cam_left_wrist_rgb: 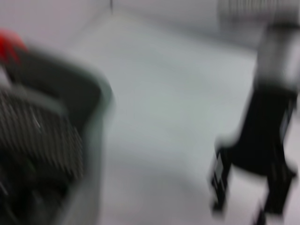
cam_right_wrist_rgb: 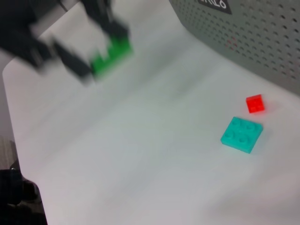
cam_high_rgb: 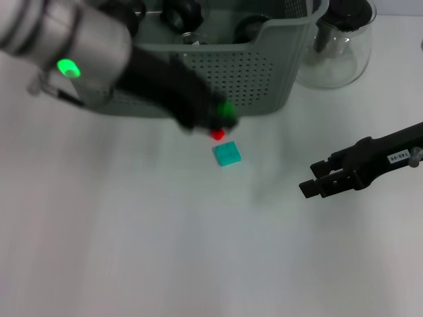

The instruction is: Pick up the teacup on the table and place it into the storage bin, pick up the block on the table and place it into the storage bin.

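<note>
storage bin (cam_high_rgb: 264, 72): matt perforated plastic | teal block (cam_high_rgb: 227, 154): smooth studded plastic | table (cam_high_rgb: 132, 231): smooth matt white

The left claw (cam_high_rgb: 221, 119) is smeared by motion in every view, so how its fingers stand cannot be told, though a green block (cam_right_wrist_rgb: 111, 55) shows between them. The bin (cam_high_rgb: 264, 72) is cut off by the head view's top edge, its dark contents unreadable. The left wrist view is wholly blurred.

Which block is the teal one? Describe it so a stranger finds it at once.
Find the grey-green storage bin at the table's far side. Just in front of it lie two blocks; the teal block is the larger, flat, studded one, nearer the robot than the tiny red block.
</note>
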Controlling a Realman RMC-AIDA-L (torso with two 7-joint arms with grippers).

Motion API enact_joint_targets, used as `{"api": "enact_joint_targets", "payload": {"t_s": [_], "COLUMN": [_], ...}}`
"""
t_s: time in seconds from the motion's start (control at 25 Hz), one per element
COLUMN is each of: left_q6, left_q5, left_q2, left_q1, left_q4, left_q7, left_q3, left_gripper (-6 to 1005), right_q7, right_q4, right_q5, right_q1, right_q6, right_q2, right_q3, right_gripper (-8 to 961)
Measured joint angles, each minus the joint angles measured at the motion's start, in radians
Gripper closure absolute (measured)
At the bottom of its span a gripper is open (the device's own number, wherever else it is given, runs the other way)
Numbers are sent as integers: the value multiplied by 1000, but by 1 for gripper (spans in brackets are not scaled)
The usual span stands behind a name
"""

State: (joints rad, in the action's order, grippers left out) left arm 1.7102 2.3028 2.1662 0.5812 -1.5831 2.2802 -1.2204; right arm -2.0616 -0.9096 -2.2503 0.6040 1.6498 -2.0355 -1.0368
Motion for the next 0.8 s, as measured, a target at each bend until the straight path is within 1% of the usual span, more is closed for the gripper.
{"api": "enact_joint_targets", "payload": {"t_s": [0.12,0.2,0.24,0.32,0.36,0.4,0.48,0.56,0.68,0.8], "left_q6": [-1,-36,-60,-130,-210,-210,-292,-372,-448,-485], "left_q5": [-95,-111,-107,-89,-63,-63,-32,-3,23,48], "left_q2": [-5,-18,-24,-46,-71,-71,-94,-110,-116,-109], "left_q1": [36,74,93,132,172,172,214,248,267,270], "left_q4": [-6,15,32,96,188,188,305,405,472,487], "left_q7": [-13,-16,-15,-6,10,10,30,47,51,51], "left_q3": [153,220,236,247,248,248,251,253,252,244], "left_gripper": [582,579,578,576,575,574,572,569,566,563], "right_q7": [-3,-8,-10,-16,-20,-25,-34,-41,-46,-47], "right_q4": [0,0,0,0,0,0,1,1,2,2], "right_q5": [0,0,0,0,0,0,-1,-4,-9,-9], "right_q1": [-2,-3,-3,-3,-2,0,3,8,12,15], "right_q6": [2,2,2,3,3,2,3,3,3,3], "right_q2": [0,0,-1,-1,-2,-2,-1,0,0,0], "right_q3": [0,1,1,2,1,1,0,0,1,1], "right_gripper": [297,298,298,298,298,298,298,298,298,298]}}
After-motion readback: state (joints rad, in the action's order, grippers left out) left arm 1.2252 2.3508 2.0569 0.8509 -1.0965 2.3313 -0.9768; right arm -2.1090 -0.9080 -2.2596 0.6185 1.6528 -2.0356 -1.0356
